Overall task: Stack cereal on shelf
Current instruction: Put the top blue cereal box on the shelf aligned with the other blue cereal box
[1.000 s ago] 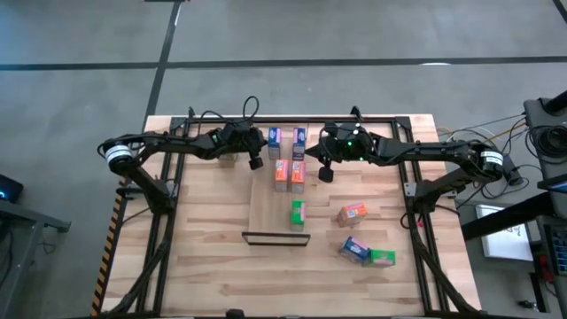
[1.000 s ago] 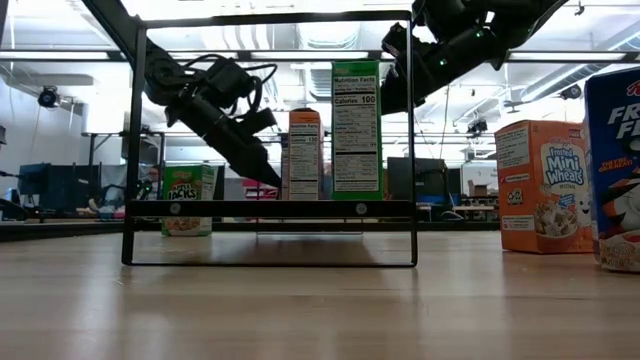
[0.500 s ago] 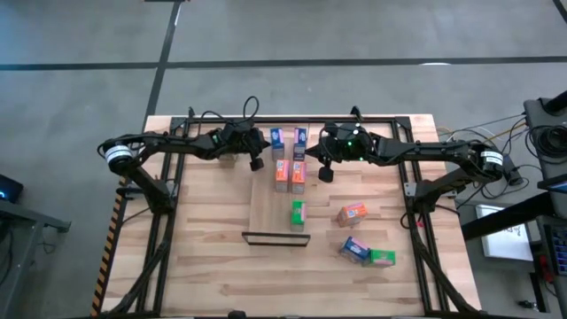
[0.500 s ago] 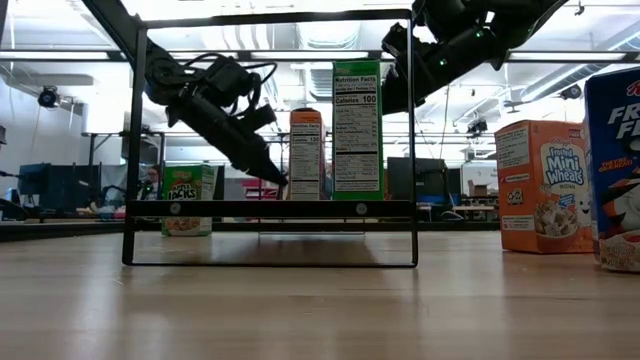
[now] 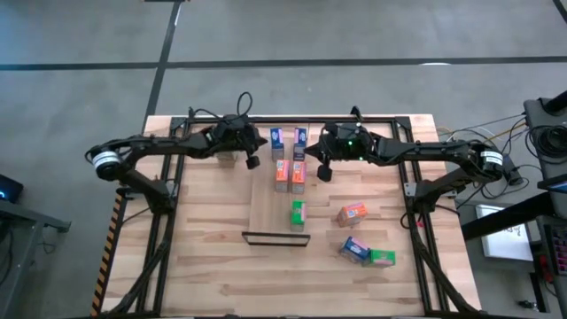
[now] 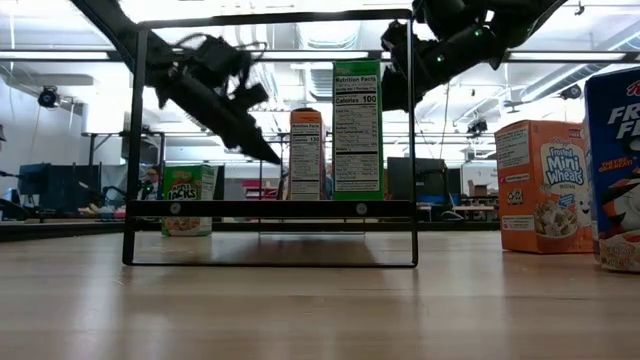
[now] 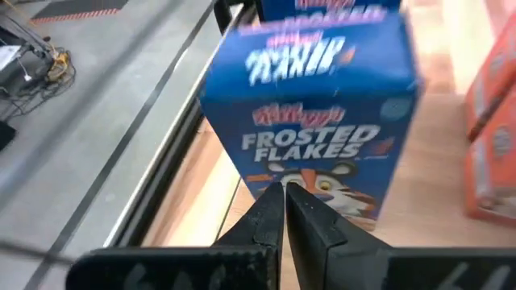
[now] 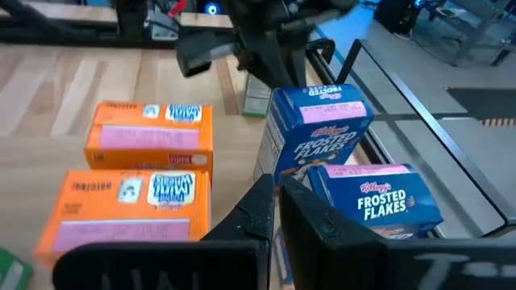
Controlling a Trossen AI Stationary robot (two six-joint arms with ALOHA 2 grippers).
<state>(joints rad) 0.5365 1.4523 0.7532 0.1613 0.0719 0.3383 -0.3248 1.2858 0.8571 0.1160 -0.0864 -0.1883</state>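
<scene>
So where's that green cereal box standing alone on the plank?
Seen from above, the green box stands mid-table on the shelf, between the two orange boxes and the dark metal lip.

A lab: concrete floor (image 5: 354,35), monitors (image 6: 60,185), exposed ceiling ducts (image 6: 330,40).

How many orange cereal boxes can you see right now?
3. Two orange boxes stand side by side on the shelf; a third lies on the table right of it. None seems hidden.
</scene>
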